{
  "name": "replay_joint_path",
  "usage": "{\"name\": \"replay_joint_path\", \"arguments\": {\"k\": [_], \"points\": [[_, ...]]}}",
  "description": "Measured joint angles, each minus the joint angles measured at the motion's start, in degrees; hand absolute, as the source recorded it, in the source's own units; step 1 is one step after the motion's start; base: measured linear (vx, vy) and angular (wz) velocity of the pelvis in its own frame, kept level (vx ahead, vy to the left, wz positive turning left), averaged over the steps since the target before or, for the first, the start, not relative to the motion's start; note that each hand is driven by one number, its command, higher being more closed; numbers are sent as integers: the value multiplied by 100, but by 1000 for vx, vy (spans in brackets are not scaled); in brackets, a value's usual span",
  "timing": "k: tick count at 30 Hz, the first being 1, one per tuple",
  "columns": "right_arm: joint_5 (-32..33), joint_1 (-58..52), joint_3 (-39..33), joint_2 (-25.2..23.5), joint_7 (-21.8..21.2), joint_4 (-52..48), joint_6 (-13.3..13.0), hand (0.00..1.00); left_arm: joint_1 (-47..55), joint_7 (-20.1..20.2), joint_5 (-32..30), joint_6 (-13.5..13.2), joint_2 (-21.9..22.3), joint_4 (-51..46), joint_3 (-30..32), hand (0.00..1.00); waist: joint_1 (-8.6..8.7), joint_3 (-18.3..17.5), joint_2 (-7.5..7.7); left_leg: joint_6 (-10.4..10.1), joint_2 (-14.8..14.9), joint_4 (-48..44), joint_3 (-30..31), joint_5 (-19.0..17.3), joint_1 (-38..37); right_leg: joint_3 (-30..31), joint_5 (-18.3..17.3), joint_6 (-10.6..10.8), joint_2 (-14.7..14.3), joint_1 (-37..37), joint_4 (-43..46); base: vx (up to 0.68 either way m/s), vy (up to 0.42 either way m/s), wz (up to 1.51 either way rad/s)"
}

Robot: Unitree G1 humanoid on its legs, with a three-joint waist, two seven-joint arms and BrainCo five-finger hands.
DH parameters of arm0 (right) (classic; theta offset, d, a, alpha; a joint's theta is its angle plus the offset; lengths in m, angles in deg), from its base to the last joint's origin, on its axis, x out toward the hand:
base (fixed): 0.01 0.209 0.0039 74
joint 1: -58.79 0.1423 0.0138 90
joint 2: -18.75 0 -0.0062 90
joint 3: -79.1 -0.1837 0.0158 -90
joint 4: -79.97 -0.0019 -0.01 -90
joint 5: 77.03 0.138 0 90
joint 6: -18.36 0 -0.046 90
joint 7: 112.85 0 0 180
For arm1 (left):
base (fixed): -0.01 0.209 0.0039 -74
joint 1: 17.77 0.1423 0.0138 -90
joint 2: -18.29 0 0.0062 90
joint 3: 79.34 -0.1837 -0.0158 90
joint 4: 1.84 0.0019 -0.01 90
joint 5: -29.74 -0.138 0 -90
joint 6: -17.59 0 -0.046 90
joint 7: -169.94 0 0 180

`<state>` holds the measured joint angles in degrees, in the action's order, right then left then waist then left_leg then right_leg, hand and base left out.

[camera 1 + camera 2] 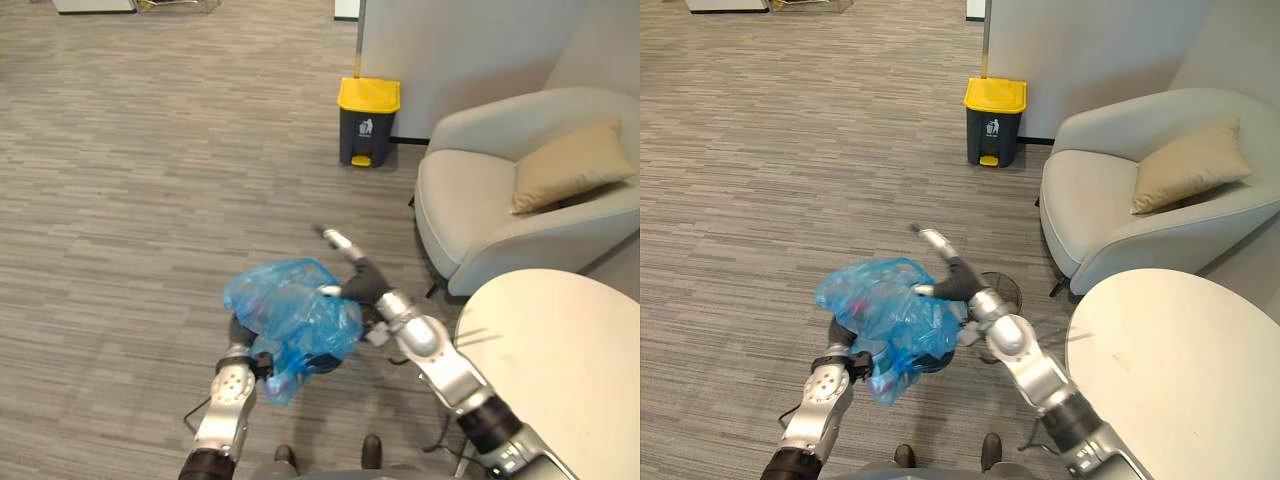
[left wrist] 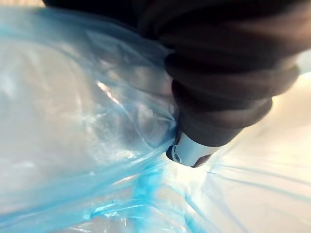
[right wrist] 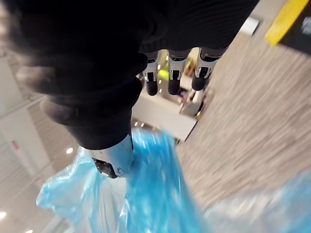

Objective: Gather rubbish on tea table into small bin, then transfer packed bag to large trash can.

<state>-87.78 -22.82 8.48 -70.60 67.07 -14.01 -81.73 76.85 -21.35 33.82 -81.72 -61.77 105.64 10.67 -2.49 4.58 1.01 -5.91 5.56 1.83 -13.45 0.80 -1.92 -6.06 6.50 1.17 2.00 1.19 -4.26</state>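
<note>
I stand in what looks like an office lounge: grey striped carpet (image 1: 150,150) all around, a pale armchair (image 1: 460,200) with a tan cushion (image 1: 570,165) beside my round white tabletop (image 1: 560,370), a yellow-lidded bin (image 1: 367,125) by a plain partition (image 1: 450,50).

The left arm (image 1: 225,405) reached up from the lower left, and the left hand (image 1: 240,332) was pressed against the underside of the blue bag (image 1: 295,310), largely hidden by plastic. The right arm (image 1: 440,365) stretched forward from the lower right. The right hand (image 1: 362,282) was held flat, its fingers (image 1: 338,240) straight and pointing away, and its thumb (image 1: 330,291) touched the bag's top.
</note>
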Motion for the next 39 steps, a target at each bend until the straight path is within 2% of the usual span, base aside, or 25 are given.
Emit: {"name": "replay_joint_path", "arguments": {"k": [4, 8, 14, 17, 21, 23, 24, 25, 27, 28, 30, 31, 32, 33, 34, 35, 36, 37, 39], "points": [[-112, -927, -1024, 203, 79, -204, -115, 0, 497, 101, -5, -1, 49, -122, 515, 100, 14, -144, -94, 44, -78, 233, -10, 55, -114, -6, -41, 57, 5, 4, 17, 21, 9, 1], [44, -1581, -1522, 190, 35, -11, -117, 0, 728, 171, -11, -5, 30, -45, 850, 100, 39, -184, -138, 44, -112, 222, 78, 52, -135, -76, -52, 73, 21, -68, 10, 30, 10, 11], [112, -2032, -1908, 87, -155, 1764, -50, 0, 979, 470, -15, -6, -66, 705, 1213, 100, 42, -191, -129, 50, -177, 210, 293, 48, -120, -274, -188, 150, 116, -162, 18, -23, 10, 21], [46, -2028, -2297, -165, -109, 2536, 38, 0, 1056, 516, -19, 3, -76, 1074, 1392, 100, 182, -148, -113, 97, -192, -73, 586, -34, 283, -564, -325, 154, 227, 17, 154, -43, 13, 51], [-105, -1986, -2560, -238, 106, 3082, 63, 0, 986, 545, -19, 8, -87, 1183, 1451, 100, 161, 138, -196, 142, -239, -920, 1076, -252, 1004, -1237, -466, 160, 354, 120, 456, -51, 34, 81], [-91, -1929, -2672, -261, 242, 3284, 87, 0, 933, 601, -19, 8, -87, 1183, 1452, 100, 162, 191, -268, 312, -114, -1202, 777, -455, 1317, -1639, -576, 200, 429, 119, 555, -54, 37, 103], [-79, -1905, -2707, -260, 303, 3332, 140, 0, 901, 608, -17, 8, -84, 1186, 1452, 100, 174, 199, -286, 349, 54, -1320, 357, -476, 1376, -1846, -612, 217, 476, 112, 578, 44, 48, 86], [-64, -1805, -2740, -270, 368, 3474, 176, 0, 893, 606, -17, 7, -86, 1188, 1460, 100, 144, 246, -308, 347, 220, -1406, -59, -473, 1413, -1960, -705, 293, 533, 104, 686, 65, 81, 79], [-61, -1697, -2735, -295, 372, 3524, 189, 0, 990, 602, -16, 7, -87, 1194, 1477, 100, 94, 291, -319, 283, 236, -1512, -68, -436, 1419, -1992, -845, 364, 637, 98, 908, 79, 94, 34], [-61, -1671, -2735, -317, 376, 3522, 188, 0, 1043, 601, -16, 7, -86, 1194, 1478, 100, 77, 300, -307, 309, 211, -1587, -64, -493, 1418, -1991, -953, 428, 715, 118, 1040, 122, 147, 15], [-61, -1620, -2725, -415, 378, 3521, 187, 0, 1179, 602, -16, 8, -86, 1182, 1479, 100, -2, 400, -194, 383, 65, -2139, -47, -977, 1413, -1979, -1544, 543, 1130, 227, 1959, 156, 170, 17], [-61, -1628, -2724, -461, 377, 3521, 188, 0, 1221, 601, -15, 9, -91, 1181, 1479, 100, 2, 432, -146, 404, 21, -2278, 5, -1106, 1395, -1977, -1660, 617, 1254, 249, 2254, 166, 84, 17], [-63, -1626, -2682, -537, 377, 3514, 197, 0, 1282, 590, -11, 15, -76, 1179, 1461, 100, -6, 509, -81, 428, -44, -2521, 40, -1357, 1361, -1819, -1746, 442, 1503, 495, 3201, 131, 79, 9], [-66, -1596, -2494, -541, 377, 3513, 207, 0, 1336, 589, -11, 29, -88, 1179, 1416, 100, 7, 564, -66, 481, -54, -2654, 69, -1532, 1302, -1388, -1535, 41, 1652, 986, 4284, 137, 74, 6], [-66, -1594, -2415, -571, 376, 3513, 220, 0, 1342, 588, -11, 36, -110, 1170, 1404, 100, 23, 578, -49, 514, -52, -2686, 100, -1597, 1225, -1105, -1415, -89, 1643, 1251, 4723, 202, 85, 12], [-74, -1618, -2330, -686, 370, 3522, 279, 0, 1320, 562, -11, 40, -165, 1148, 1414, 100, 39, 650, -30, 545, -57, -2684, 159, -1706, 1119, -792, -1678, 110, 1550, 1574, 5231, 289, 20, 19], [-76, -1604, -2329, -769, 370, 3521, 289, 0, 1288, 507, -7, 40, -176, 1110, 1414, 100, 62, 687, 41, 571, -52, -2654, 233, -1756, 1031, -775, -1870, 149, 1435, 1718, 5266, 368, -21, 24], [-70, -1558, -2333, -801, 371, 3520, 288, 0, 1215, 470, 3, 39, -204, 1106, 1412, 100, 98, 712, 114, 543, -43, -2569, 295, -1852, 904, -811, -2045, 185, 1260, 1956, 4936, 292, -49, 17], [-56, -1463, -2367, -775, 382, 3519, 289, 0, 1102, 471, 4, 39, -215, 1109, 1385, 100, 216, 739, 123, 516, -32, -2517, 387, -1956, 831, -952, -2031, 207, 1118, 2264, 4354, 332, -78, 24]]}}
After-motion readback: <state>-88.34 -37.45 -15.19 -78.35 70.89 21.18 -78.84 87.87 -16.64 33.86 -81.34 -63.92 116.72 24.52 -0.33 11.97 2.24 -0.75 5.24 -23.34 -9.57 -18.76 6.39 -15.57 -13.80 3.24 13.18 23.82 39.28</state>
